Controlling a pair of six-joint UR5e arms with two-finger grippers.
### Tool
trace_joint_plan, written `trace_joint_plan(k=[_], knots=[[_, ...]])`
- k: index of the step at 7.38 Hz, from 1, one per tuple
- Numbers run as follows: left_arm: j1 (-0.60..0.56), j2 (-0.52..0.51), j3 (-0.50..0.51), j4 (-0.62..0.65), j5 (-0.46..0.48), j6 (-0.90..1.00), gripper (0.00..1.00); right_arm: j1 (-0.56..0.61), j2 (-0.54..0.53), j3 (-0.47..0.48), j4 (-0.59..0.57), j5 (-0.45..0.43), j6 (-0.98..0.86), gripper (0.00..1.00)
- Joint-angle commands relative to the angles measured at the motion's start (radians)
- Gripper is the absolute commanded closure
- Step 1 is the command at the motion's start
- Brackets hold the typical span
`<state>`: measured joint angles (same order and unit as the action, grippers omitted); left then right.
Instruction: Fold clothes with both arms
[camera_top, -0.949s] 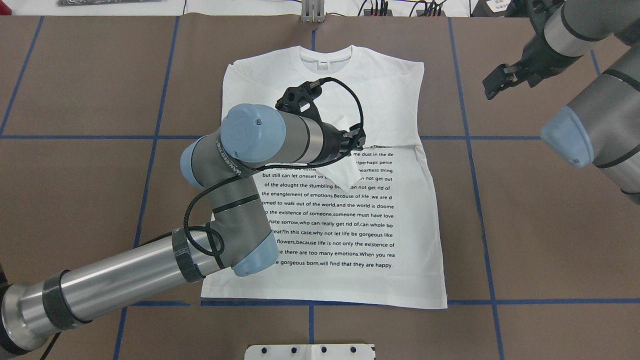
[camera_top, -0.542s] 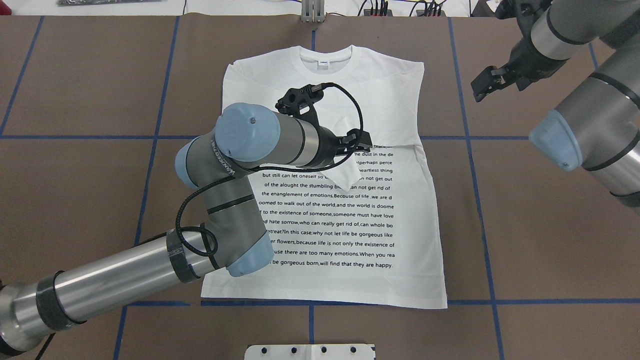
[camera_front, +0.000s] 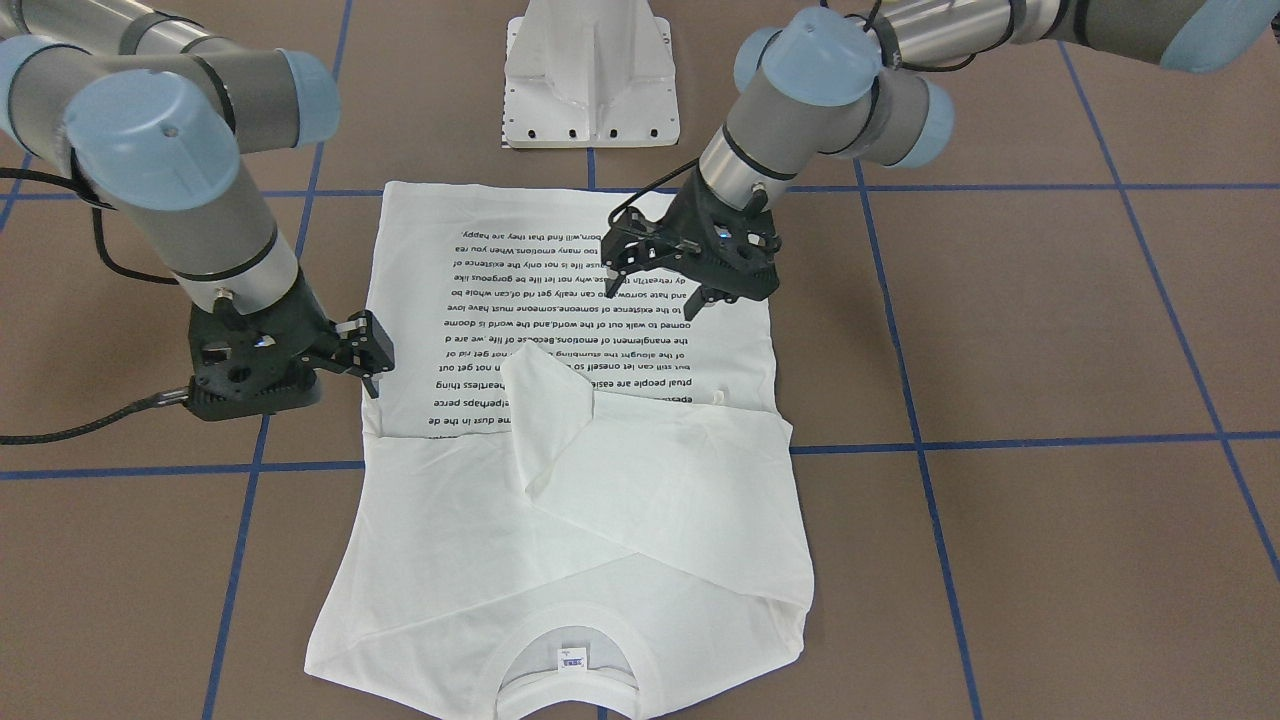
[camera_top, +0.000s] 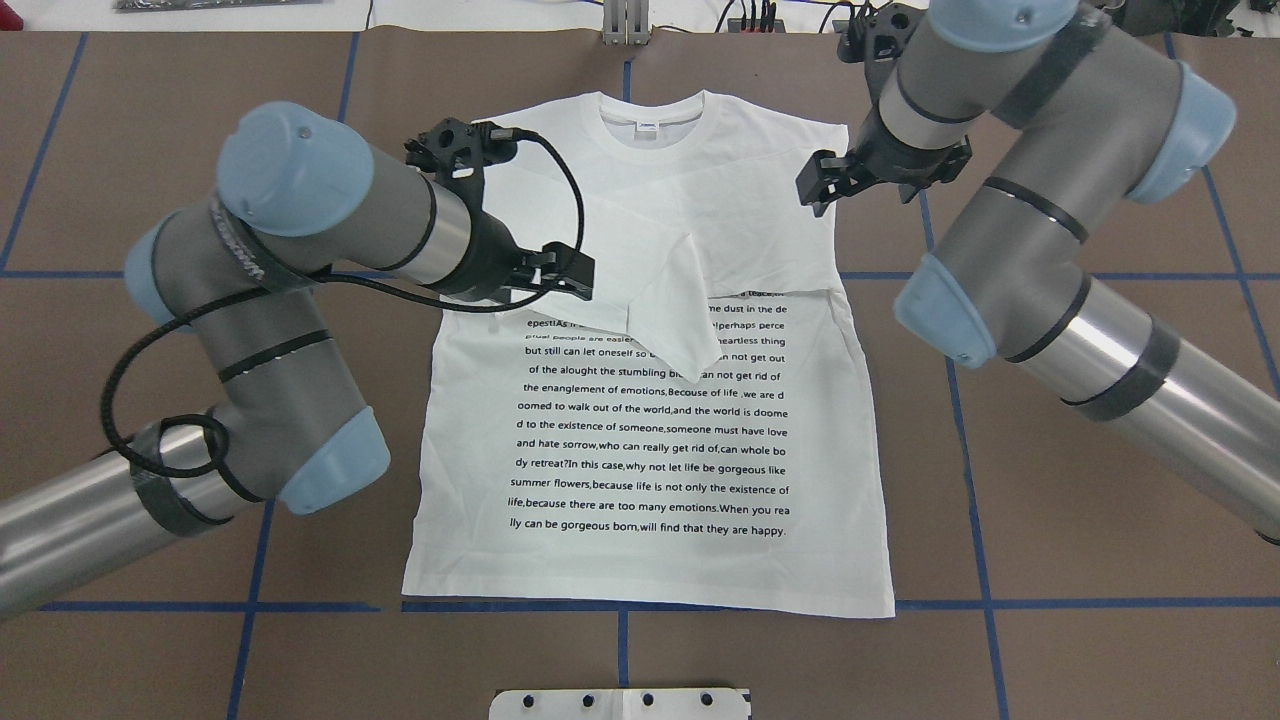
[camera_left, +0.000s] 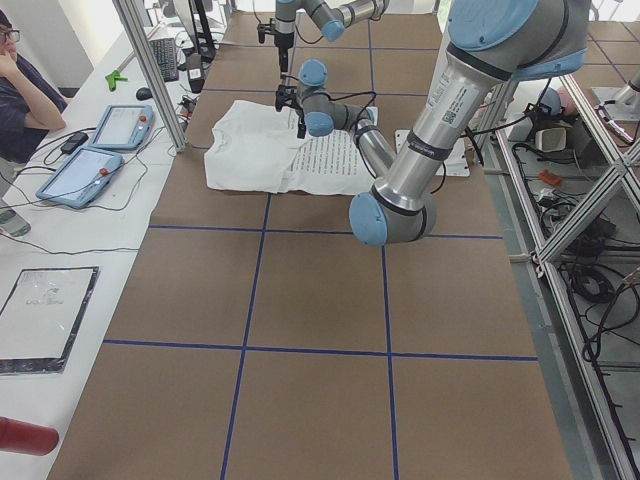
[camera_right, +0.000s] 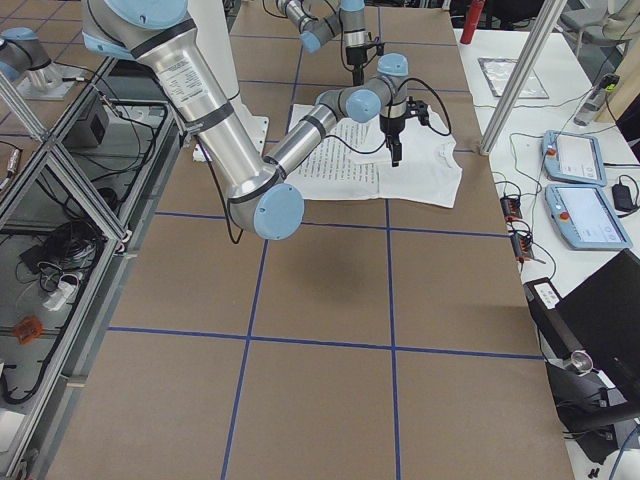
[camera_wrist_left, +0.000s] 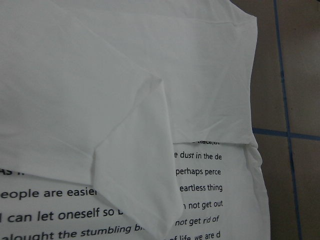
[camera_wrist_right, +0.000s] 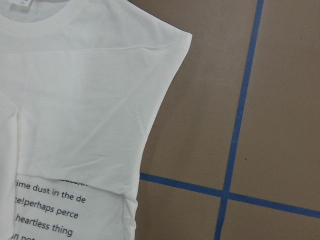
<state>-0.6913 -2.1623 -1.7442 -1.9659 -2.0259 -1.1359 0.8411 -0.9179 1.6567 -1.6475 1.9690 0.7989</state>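
The white T-shirt (camera_top: 650, 450) lies flat on the brown table, text side up, with its collar (camera_top: 650, 110) at the far edge. Both sleeves are folded in across the chest, and one cuff end (camera_top: 685, 335) overlaps the top text lines. My left gripper (camera_top: 572, 275) hovers open and empty over the shirt's left side beside the folded sleeve; it also shows in the front view (camera_front: 700, 298). My right gripper (camera_top: 812, 190) hovers open and empty over the shirt's right shoulder edge, and in the front view (camera_front: 372, 352). Both wrist views show shirt and table, no fingers.
The white rigid pedestal base (camera_front: 590, 80) stands at the robot's side of the table, just past the shirt's hem. Blue tape lines (camera_top: 940, 275) grid the table. A seated operator (camera_left: 20, 90) and two teach pendants (camera_left: 95, 160) are on the side bench.
My left arm drew back to the left from the shirt's middle, leaving the folded sleeve lying there. My right arm swung in from the far right to the shirt's right shoulder.
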Motion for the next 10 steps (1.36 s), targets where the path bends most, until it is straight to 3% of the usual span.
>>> trace_joint_plan(k=[1,3,10], knots=[[-0.141,0.097,-0.070,0.073,-0.147,0.261,0.00,-0.103,0.170,-0.170,0.000,-0.126,0.133,0.00],[-0.166,0.125,-0.077,0.073,-0.168,0.300,0.00,-0.173,0.276,-0.341,0.099,-0.192,0.225,0.00],[-0.166,0.127,-0.086,0.071,-0.166,0.298,0.00,-0.244,0.352,-0.557,0.106,-0.436,0.220,0.00]])
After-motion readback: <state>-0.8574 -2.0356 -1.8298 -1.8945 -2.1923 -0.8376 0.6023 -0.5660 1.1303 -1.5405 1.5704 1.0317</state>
